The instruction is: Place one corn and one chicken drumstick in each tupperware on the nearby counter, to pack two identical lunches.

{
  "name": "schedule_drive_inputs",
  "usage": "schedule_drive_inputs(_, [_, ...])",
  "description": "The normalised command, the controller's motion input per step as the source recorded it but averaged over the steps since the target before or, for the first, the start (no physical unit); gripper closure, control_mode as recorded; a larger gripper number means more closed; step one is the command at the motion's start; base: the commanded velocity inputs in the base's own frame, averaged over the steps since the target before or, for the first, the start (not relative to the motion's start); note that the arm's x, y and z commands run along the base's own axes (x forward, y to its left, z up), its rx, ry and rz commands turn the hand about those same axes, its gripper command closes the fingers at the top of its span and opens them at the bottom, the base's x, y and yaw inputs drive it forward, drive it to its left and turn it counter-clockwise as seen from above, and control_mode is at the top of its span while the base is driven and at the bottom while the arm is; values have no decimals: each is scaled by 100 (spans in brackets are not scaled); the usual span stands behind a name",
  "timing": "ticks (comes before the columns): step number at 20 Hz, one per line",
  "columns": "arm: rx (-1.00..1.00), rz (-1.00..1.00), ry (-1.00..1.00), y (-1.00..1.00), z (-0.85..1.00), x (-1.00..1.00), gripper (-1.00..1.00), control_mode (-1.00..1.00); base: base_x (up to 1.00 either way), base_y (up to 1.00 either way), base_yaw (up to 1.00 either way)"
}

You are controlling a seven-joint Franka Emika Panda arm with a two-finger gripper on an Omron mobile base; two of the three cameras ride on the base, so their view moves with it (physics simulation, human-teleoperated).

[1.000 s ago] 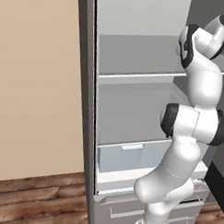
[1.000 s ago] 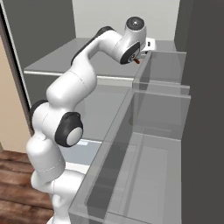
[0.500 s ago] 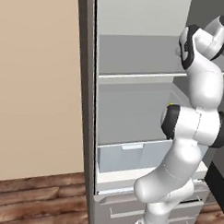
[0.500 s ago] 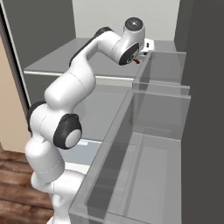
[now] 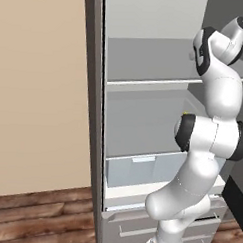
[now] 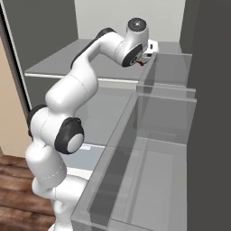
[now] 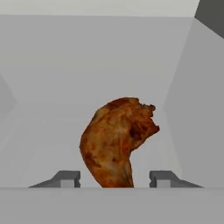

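One chicken drumstick [image 7: 117, 141], browned and crisp-skinned, is lying on a grey fridge shelf [image 7: 48, 131], its narrow end pointing down toward the camera. The claw [image 7: 114, 178] is sitting low over that end, one finger [image 7: 65, 178] on each side of the meat with a gap showing on both sides; jaws are standing part open, not gripping. In the right base view the white arm [image 6: 81, 85] is reaching up and forward to the upper shelf, the hand [image 6: 143, 56] poised by the clear door bin [image 6: 167, 72], a speck of brown showing beneath it. Below, wood floor [image 5: 39, 220] is showing beside the open fridge.
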Motion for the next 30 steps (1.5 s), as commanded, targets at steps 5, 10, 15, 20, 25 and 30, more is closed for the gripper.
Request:
schedule_drive_inputs(5, [0,0,12,0,-56,0,100,-100,0,0,0])
schedule_drive_inputs(10, [0,0,9,3,-35,-2,100,-100,0,0,0])
schedule_drive_inputs(15, [0,0,-7,9,-58,-40,100,-100,0,0,0])
schedule_drive_inputs(20, [0,0,-27,50,-97,-72,100,-100,0,0,0])
schedule_drive_inputs(25, [0,0,-20,66,-68,-92,100,-100,0,0,0])
schedule_drive_inputs(30, [0,-1,8,10,7,-100,100,-100,0,0,0])
